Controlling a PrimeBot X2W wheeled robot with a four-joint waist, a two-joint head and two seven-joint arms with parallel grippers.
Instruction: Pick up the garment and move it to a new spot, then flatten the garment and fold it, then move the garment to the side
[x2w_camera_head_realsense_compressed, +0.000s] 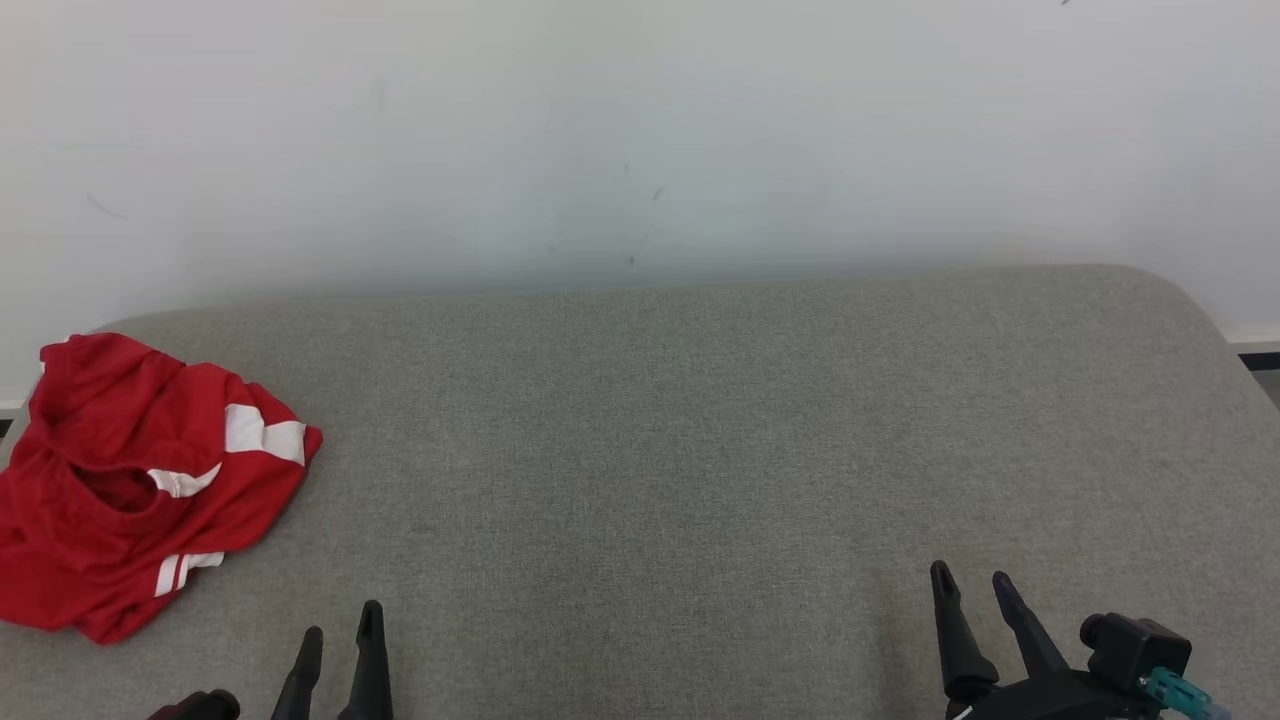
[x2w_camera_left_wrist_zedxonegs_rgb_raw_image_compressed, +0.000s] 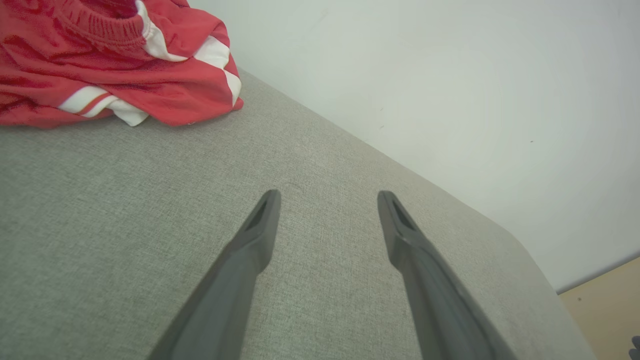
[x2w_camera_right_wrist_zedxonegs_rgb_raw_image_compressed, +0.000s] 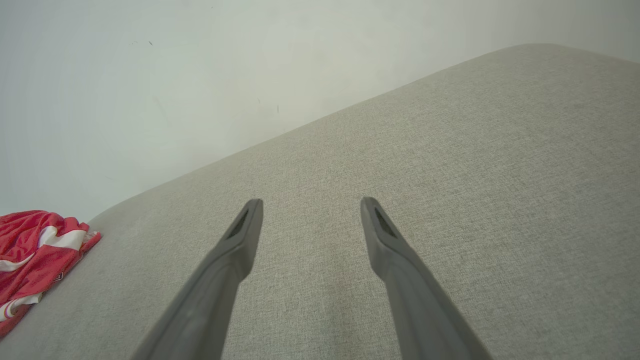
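Picking up is not yet begun: the red, white-striped garment (x2w_camera_head_realsense_compressed: 140, 480) lies crumpled at the left end of the bench (x2w_camera_head_realsense_compressed: 700, 450), untouched. The left hand (x2w_camera_head_realsense_compressed: 342, 620) and right hand (x2w_camera_head_realsense_compressed: 970, 573) hang over the bench's near edge, each spread wide and empty. Next, I judge, the left hand must reach toward the bench's left end and pinch a raised fold. The heap's left side is cut off, and its folds hide what kind of garment it is.

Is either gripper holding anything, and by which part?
Nothing is held. The left gripper and right gripper stand open; the garment lies apart from both.
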